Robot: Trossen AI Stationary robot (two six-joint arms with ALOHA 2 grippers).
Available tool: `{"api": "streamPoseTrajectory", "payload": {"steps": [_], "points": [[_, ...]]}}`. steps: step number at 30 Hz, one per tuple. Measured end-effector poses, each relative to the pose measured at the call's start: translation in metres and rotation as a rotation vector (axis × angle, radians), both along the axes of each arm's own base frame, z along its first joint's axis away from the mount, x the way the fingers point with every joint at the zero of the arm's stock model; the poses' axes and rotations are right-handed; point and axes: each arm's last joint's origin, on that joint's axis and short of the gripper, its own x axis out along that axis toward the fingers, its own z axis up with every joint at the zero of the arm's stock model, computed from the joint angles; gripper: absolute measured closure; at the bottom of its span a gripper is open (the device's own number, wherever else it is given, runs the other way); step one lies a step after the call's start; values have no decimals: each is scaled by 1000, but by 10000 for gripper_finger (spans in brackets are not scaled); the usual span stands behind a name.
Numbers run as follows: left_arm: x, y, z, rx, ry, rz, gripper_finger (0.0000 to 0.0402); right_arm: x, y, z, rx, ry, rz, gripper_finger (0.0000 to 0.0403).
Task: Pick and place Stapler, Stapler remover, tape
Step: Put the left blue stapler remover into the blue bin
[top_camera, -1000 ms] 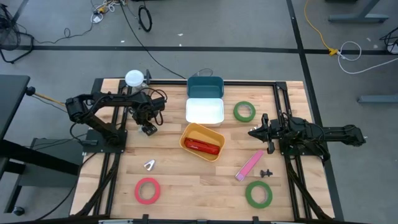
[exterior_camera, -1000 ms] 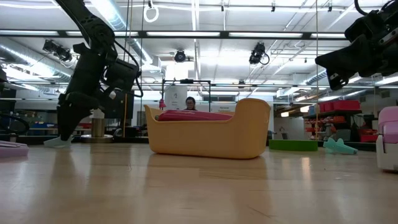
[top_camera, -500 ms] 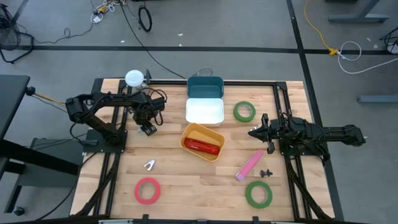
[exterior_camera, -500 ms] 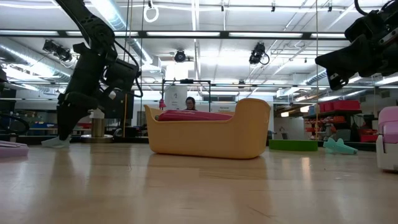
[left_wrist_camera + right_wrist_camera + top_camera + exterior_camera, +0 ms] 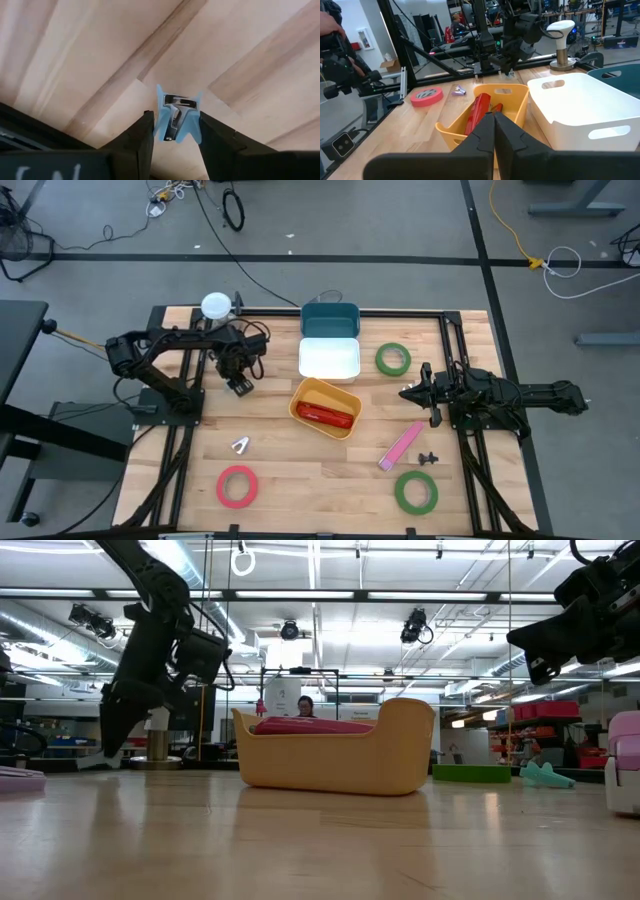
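Stapler remover (image 5: 176, 118): your left wrist view shows it, its lower end visible between dark fingers (image 5: 141, 140).
Red stapler (image 5: 312, 725): yellow bin (image 5: 340, 760) wall hides most.
White bin (image 5: 625, 775): cut by frame edge.

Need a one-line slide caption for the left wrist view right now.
Left gripper fingers closed around a small light-blue plastic staple remover with metal claw, above the light wooden tabletop.
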Motion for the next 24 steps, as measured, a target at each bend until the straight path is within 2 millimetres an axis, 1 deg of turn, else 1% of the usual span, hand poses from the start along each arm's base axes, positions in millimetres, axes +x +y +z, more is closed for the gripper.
{"api": "streamPoseTrajectory", "payload": {"steps": [3,7,17,20,24], "points": [[6,4,11,9,-19,-7,262,0,0,0,0,0,0,396],[19,11,31,39,-73,-15,262,0,0,0,0,0,0,396],[52,29,89,170,-305,-104,262,0,0,0,0,0,0,396],[59,33,102,207,-363,-111,262,0,0,0,0,0,0,396],[64,36,113,242,-420,-124,262,0,0,0,0,0,0,396]]}}
